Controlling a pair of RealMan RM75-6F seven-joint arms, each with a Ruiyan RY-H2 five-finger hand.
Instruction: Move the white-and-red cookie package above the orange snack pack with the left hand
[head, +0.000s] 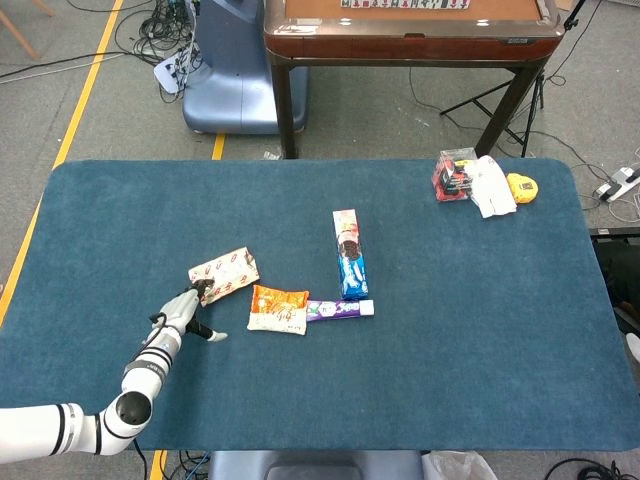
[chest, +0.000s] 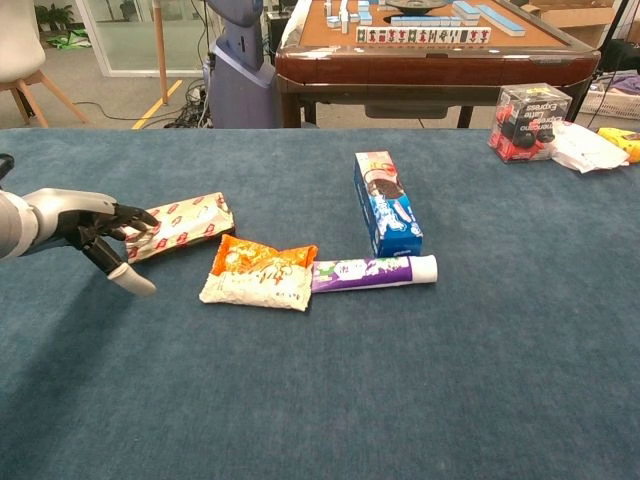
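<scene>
The left hand (chest: 95, 232) is low over the blue table (chest: 400, 400), on the near left side. Its dark fingertips (chest: 140, 217) touch the left end of the white-and-red cookie package (chest: 183, 225). The thumb with the white tip sticks out and down toward the table, so the hand is partly spread. I cannot tell if it really holds the package or only touches it. From the head view, the hand (head: 185, 312) sits right at the near left end of the package (head: 224, 275).

The cookie package lies flat and a bit slanted. It is just to the left of the orange snack pack (chest: 262, 273) and a little farther away, very near it.

The orange snack pack lies flat. Its right edge touches a purple tube (chest: 373, 271) with a white cap that points to the right. Just behind the tube lies a blue cookie box (chest: 386, 204) that points away toward the far side, with its near end beside the tube.

In the far right corner of the table is a clear box with red and black things inside (chest: 527, 122). Next to it is a crumpled white wrapper (chest: 584, 148), and a yellow thing (chest: 628, 142) lies at the edge.

Past the table stands a brown game table (chest: 430, 50) with small tiles on top. The right hand does not show in either view.
</scene>
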